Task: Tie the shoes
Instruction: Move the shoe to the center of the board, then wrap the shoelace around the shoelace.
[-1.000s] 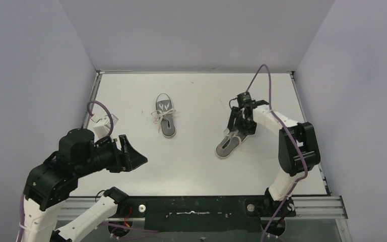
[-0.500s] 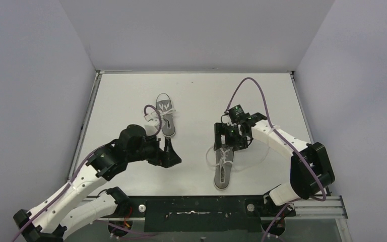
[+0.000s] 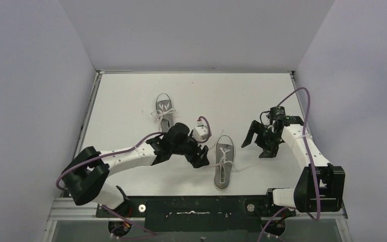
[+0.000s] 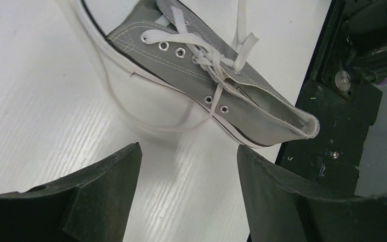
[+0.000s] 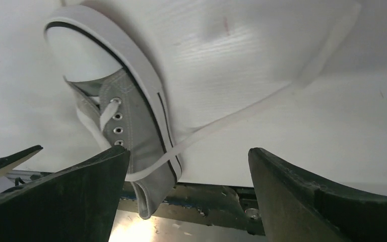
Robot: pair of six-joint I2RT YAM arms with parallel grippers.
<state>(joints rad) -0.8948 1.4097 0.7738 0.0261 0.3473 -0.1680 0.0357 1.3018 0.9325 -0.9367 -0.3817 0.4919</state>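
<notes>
**Near shoe staged between the arms.** A small grey canvas sneaker [image 3: 222, 164] with white laces lies heel toward the bases on the white table [image 3: 131, 96], probably so that each arm can reach one lace. Its mate [image 3: 165, 115] sits farther back. The left gripper [image 3: 200, 157] and right gripper [image 3: 260, 144] flank it, jaws spread and empty. The wrist views show the slack lace ends [image 4: 209, 55] trailing across the table.

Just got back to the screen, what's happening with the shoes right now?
Both arms flank the near grey canvas sneaker, whose long white laces trail loose on the white table. The left hand hovers open just beside it; the right hand is open further off. Neither holds anything. The second grey sneaker lies untouched farther back.
</notes>
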